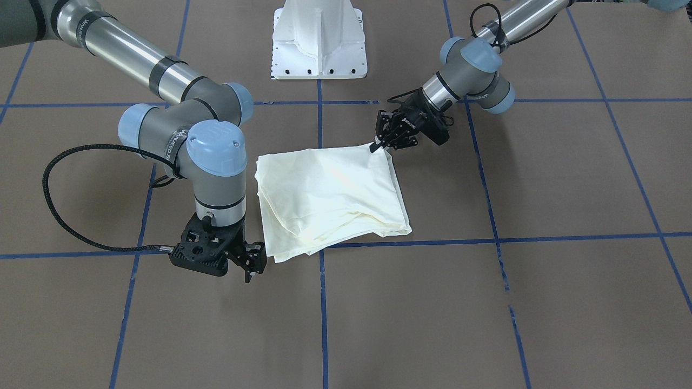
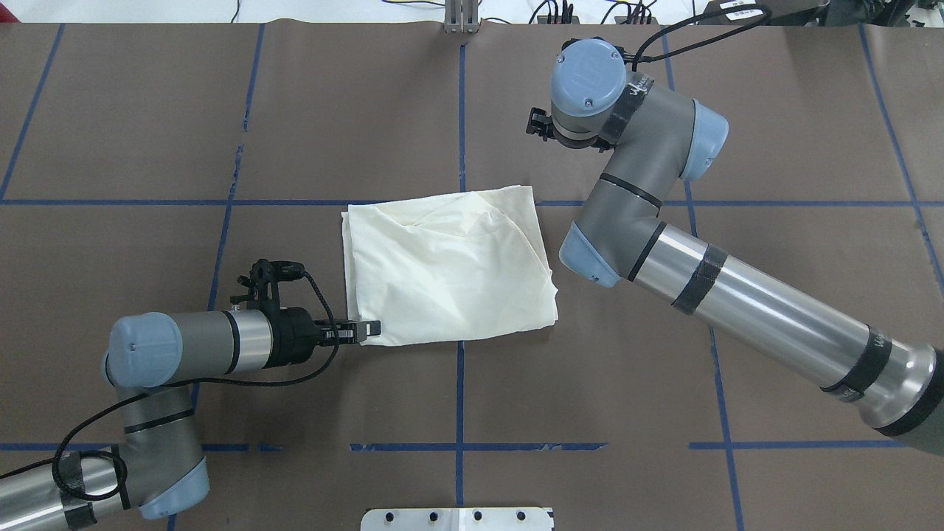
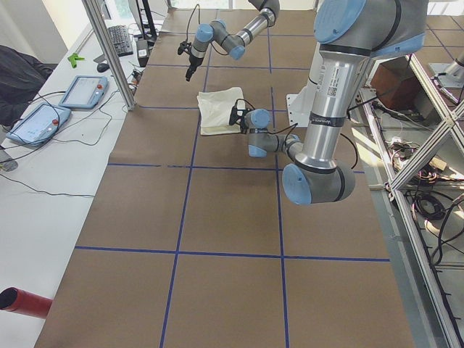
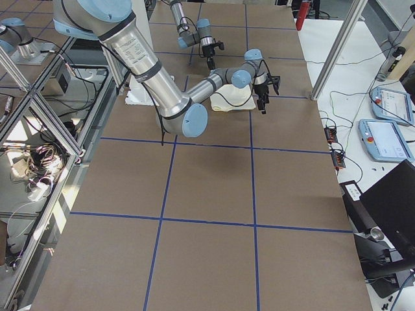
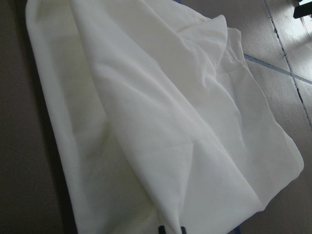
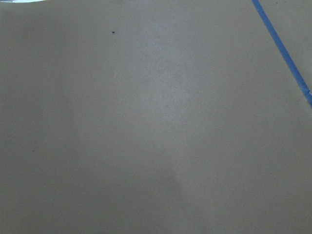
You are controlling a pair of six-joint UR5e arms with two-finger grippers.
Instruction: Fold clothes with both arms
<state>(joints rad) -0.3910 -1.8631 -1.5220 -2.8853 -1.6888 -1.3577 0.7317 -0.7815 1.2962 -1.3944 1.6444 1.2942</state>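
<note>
Folded cream T-shirt [image 1: 330,200] lies on the table [image 1: 486,302]. The left gripper [image 1: 377,146] is pinching 1 corner, and the right gripper [image 1: 251,267] hangs just beside another. That gripper's spread.

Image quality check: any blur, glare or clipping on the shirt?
Left wrist view: shirt soft-focused, no clipping, folds readable. Right wrist view: only bare table and blue tape, dimmer toward the left edge. Front-facing view: sharp, evenly lit, folds visible.

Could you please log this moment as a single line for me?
shirt: folded, flat | left claw: pinching shirt corner | right claw: off shirt, open
</note>
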